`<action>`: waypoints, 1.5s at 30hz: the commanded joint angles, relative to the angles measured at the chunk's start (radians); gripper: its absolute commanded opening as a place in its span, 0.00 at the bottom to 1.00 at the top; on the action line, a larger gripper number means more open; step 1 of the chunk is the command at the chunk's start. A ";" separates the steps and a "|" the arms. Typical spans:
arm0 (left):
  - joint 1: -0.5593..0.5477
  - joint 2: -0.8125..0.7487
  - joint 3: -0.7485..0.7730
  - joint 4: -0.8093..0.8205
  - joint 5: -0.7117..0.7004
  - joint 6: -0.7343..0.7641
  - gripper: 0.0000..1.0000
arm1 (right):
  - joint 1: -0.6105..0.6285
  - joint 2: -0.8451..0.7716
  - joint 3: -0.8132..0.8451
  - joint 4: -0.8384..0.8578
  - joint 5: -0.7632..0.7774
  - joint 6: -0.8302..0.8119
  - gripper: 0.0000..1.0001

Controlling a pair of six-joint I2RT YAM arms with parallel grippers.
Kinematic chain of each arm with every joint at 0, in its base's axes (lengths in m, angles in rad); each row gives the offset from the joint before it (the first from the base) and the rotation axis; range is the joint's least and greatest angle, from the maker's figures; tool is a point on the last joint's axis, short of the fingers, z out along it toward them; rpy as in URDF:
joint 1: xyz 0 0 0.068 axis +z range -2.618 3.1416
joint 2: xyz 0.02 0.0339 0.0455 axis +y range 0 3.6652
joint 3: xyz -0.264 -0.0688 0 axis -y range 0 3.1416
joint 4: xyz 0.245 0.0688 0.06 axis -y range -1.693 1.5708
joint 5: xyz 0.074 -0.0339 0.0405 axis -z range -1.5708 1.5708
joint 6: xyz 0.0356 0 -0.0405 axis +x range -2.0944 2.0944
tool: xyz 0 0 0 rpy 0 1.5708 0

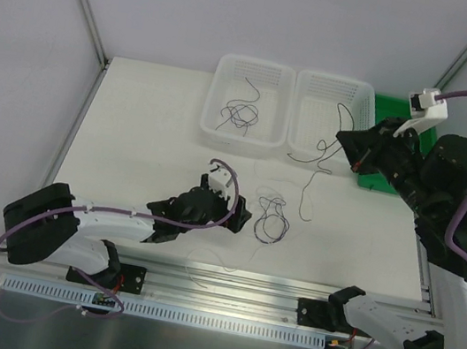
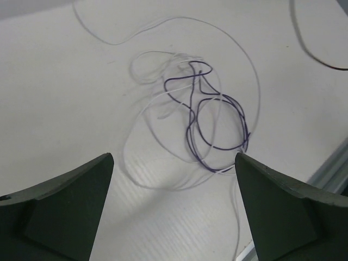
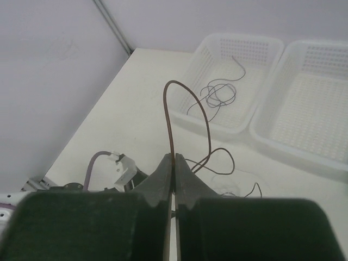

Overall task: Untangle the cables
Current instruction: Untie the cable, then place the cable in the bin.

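A small tangle of thin purple and white cables [image 1: 270,221] lies on the white table and fills the middle of the left wrist view [image 2: 215,122]. My left gripper [image 1: 243,215] is open and empty just left of it, and its fingers [image 2: 70,206] stand wide apart in front of the tangle. My right gripper [image 1: 345,139] is raised by the right basket and shut on a thin brown cable [image 3: 173,109]. That cable loops up and hangs down to the table [image 1: 311,183]. More dark cables [image 1: 239,115] lie in the left basket.
Two white perforated baskets stand side by side at the back, left [image 1: 214,127] and right [image 1: 297,140]; both also show in the right wrist view, left [image 3: 209,51] and right [image 3: 321,109]. A green object [image 1: 401,113] sits behind my right arm. An aluminium rail [image 1: 241,288] runs along the near edge.
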 commanded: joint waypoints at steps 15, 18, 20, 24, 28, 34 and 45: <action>0.000 0.228 0.207 -0.104 -0.096 -0.122 0.96 | -0.005 0.002 0.023 0.033 0.060 -0.051 0.01; 0.045 0.143 0.213 -0.271 -0.067 -0.205 0.96 | -0.004 0.011 0.048 0.033 0.170 -0.103 0.01; 0.117 0.082 0.225 -0.382 0.054 -0.243 0.96 | -0.007 0.025 0.078 0.039 0.250 -0.145 0.01; 0.250 -0.013 0.262 -0.547 0.232 -0.242 0.98 | -0.008 0.057 0.137 0.051 0.384 -0.222 0.01; 0.376 -0.133 0.357 -0.736 0.292 -0.167 0.99 | -0.022 0.074 0.129 0.129 0.603 -0.338 0.01; 0.534 -0.285 0.443 -0.960 0.427 -0.049 0.99 | -0.170 0.094 -0.011 0.465 0.732 -0.536 0.01; 0.683 -0.427 0.291 -1.040 0.421 0.110 0.99 | -0.580 0.370 0.107 0.512 0.537 -0.329 0.01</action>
